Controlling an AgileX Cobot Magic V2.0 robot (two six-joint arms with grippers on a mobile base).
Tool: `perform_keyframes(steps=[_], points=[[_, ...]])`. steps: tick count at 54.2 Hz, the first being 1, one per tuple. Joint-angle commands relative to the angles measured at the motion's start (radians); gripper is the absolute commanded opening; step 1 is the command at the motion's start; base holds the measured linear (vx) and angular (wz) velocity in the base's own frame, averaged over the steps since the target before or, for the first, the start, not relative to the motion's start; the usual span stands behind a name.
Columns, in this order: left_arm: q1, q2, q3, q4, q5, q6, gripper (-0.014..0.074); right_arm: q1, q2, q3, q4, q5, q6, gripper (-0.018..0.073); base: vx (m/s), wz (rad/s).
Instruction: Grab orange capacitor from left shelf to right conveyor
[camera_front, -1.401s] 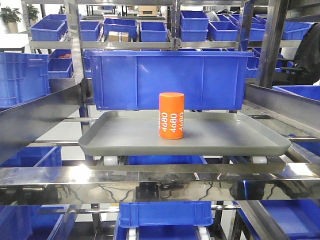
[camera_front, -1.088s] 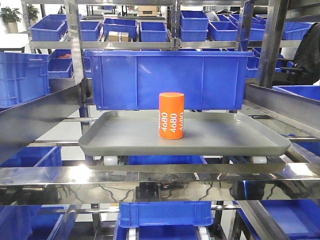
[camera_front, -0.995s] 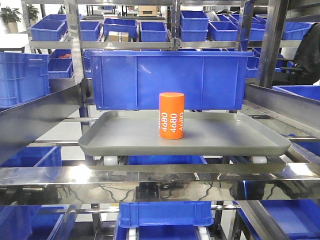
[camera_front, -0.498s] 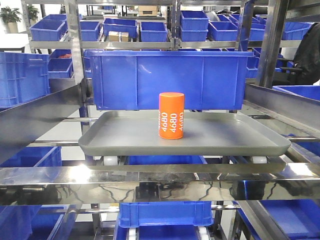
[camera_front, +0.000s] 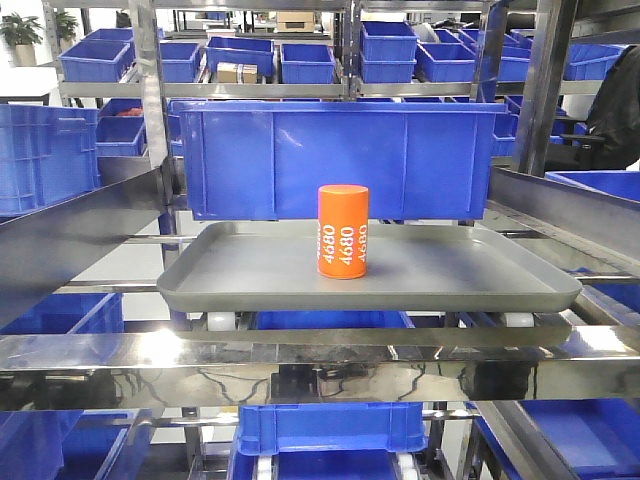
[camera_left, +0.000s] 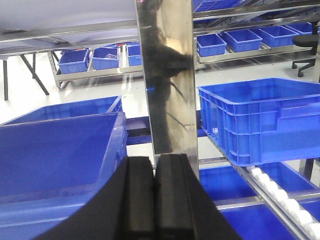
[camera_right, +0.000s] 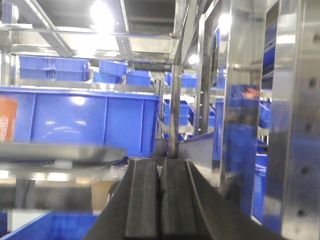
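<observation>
1. On the grey tray (camera_front: 260, 285) of the left shelf (camera_front: 300, 360), the orange capacitor (camera_front: 343, 231) stands upright, slightly left of the tray's middle and toward its front half. White "4680" runs down its side.
2. Nothing touches the capacitor; bare tray floor lies all round it.
3. Just behind the tray sits a big blue bin (camera_front: 300, 160), its front wall wider than the capacitor and rising above its top.
4. Below the tray: a shiny steel cross-rail, then another blue bin (camera_front: 330, 425). More blue bins fill the racks behind and to both sides of the tray.
5. Left tool (camera_left: 154, 165): black fingers pressed together, nothing between them. It faces a steel upright (camera_left: 167, 75) close ahead. A blue bin (camera_left: 260, 120) sits on a white roller rail (camera_left: 280, 200) to the upright's right, and a larger one (camera_left: 55, 150) lies to its left. The tray does not show in this view.
6. Right tool (camera_right: 160, 167): fingers together, empty. It sits low, at about the tray's level and off to the tray's right side. The tray edge (camera_right: 60, 152) shows on the left of this view, with a sliver of the capacitor (camera_right: 7, 120) above it at the frame edge.
7. The right tool is well apart from the capacitor. A perforated steel post (camera_right: 295, 125) stands close by.
</observation>
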Motion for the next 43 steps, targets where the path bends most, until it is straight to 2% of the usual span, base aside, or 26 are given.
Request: perform_keyframes(steps=[1, 8, 15, 25, 29, 34, 38, 43], points=[[-0.005, -0.012, 0.032, -0.004, -0.082, -0.002, -0.0006, 0.002, 0.100, -0.134, -0.011, 0.056, -0.007, -0.0008, 0.00, 0.00], [-0.005, -0.012, 0.032, -0.004, -0.082, -0.002, -0.0006, 0.002, 0.205, -0.235, -0.011, 0.201, -0.007, -0.0008, 0.00, 0.00], [-0.005, -0.012, 0.032, -0.004, -0.082, -0.002, -0.0006, 0.002, 0.289, -0.260, -0.009, 0.292, -0.007, -0.0008, 0.00, 0.00], [-0.005, -0.012, 0.032, -0.004, -0.082, -0.002, -0.0006, 0.002, 0.372, -0.260, -0.007, 0.322, -0.007, -0.0003, 0.00, 0.00], [-0.005, -0.012, 0.032, -0.004, -0.082, -0.002, -0.0006, 0.002, 0.392, -0.260, -0.007, 0.321, -0.009, 0.0026, 0.00, 0.00], [-0.005, -0.012, 0.032, -0.004, -0.082, -0.002, -0.0006, 0.002, 0.409, -0.275, -0.003, 0.328, -0.027, 0.0111, 0.00, 0.00], [-0.005, -0.012, 0.032, -0.004, -0.082, -0.002, -0.0006, 0.002, 0.424, -0.299, 0.015, 0.331, -0.052, 0.0226, 0.00, 0.00], [-0.005, -0.012, 0.032, -0.004, -0.082, -0.002, -0.0006, 0.002, 0.450, -0.343, 0.077, 0.331, -0.122, 0.0428, 0.00, 0.00]])
